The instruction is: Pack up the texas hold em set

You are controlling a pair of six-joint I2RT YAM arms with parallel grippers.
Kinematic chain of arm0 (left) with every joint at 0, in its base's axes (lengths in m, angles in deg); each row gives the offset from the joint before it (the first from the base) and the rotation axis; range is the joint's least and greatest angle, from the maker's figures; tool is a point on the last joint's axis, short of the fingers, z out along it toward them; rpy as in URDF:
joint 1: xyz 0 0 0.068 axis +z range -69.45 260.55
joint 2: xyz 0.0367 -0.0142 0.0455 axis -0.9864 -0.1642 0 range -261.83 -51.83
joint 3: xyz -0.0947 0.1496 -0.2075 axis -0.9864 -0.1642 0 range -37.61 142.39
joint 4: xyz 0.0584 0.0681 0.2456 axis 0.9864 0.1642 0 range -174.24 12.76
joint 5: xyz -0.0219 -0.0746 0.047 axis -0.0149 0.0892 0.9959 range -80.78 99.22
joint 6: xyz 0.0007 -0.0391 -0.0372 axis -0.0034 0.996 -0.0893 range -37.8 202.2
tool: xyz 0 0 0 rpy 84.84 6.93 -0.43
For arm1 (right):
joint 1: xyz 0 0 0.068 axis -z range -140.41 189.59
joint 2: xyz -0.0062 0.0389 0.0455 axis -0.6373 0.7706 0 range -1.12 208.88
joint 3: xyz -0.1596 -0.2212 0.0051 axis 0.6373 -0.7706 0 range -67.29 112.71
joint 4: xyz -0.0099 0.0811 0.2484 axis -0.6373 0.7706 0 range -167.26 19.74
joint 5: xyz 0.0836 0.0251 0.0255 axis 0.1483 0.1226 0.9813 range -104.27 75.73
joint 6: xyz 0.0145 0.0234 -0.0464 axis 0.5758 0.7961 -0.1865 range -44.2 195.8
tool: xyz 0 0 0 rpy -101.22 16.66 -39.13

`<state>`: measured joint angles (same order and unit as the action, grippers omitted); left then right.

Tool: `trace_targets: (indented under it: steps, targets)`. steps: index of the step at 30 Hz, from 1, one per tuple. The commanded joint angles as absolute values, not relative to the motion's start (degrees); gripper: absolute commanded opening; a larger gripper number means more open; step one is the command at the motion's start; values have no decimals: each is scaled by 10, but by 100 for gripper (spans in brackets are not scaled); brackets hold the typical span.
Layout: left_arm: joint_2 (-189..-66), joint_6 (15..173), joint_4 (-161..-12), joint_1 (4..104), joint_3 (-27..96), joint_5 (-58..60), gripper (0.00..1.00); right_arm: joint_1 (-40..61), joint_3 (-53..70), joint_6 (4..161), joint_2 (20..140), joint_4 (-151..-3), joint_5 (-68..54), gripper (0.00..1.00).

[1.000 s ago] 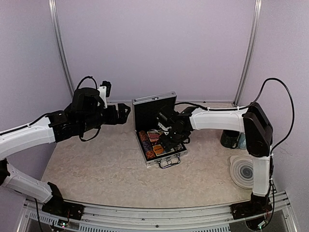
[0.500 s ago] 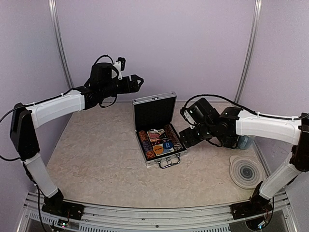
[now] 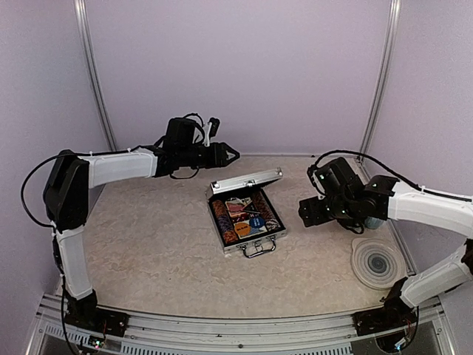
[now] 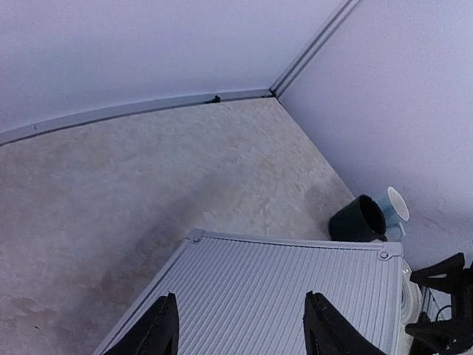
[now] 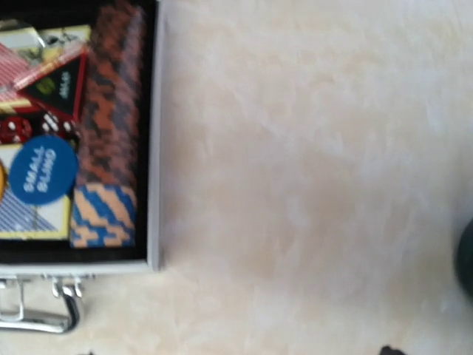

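Poker case (image 3: 247,222) sits mid-frame on the counter (image 3: 148,244), chips (image 5: 111,103) and cards (image 3: 236,210) inside, its lid (image 3: 245,181) tilted half shut. Closing fully and latching seem left. Left gripper (image 3: 230,155), upper left of the lid, is part open and empty; for the right gripper (image 3: 309,213) one cannot tell.

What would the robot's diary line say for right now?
lid: half shut | left claw: part open, over lid | right claw: right of case

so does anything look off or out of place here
Only the case lid: it stands half-closed, tilted over the chips and cards, not latched. Nothing looks spilled or damaged.
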<state>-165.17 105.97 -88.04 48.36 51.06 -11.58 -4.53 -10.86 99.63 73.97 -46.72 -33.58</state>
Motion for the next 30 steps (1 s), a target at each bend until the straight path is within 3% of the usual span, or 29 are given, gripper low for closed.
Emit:
trace_targets:
  steps: [1,8,13,23,30]
  targets:
    - [-1588,1056,-893,443,471,-143,58,-41,-172,1068,692,-492,-313,82]
    - [-1512,1088,-951,417,356,-123,60,-44,-249,1121,674,-558,-222,79]
    - [-1508,1095,-983,382,290,-124,58,-60,-262,1136,738,-642,-160,77]
    - [-1535,1114,-1051,334,187,-115,39,-131,-139,1108,917,-685,-117,78]
    - [-1575,1120,-1071,333,164,-130,31,-139,-108,1112,973,-712,-99,77]
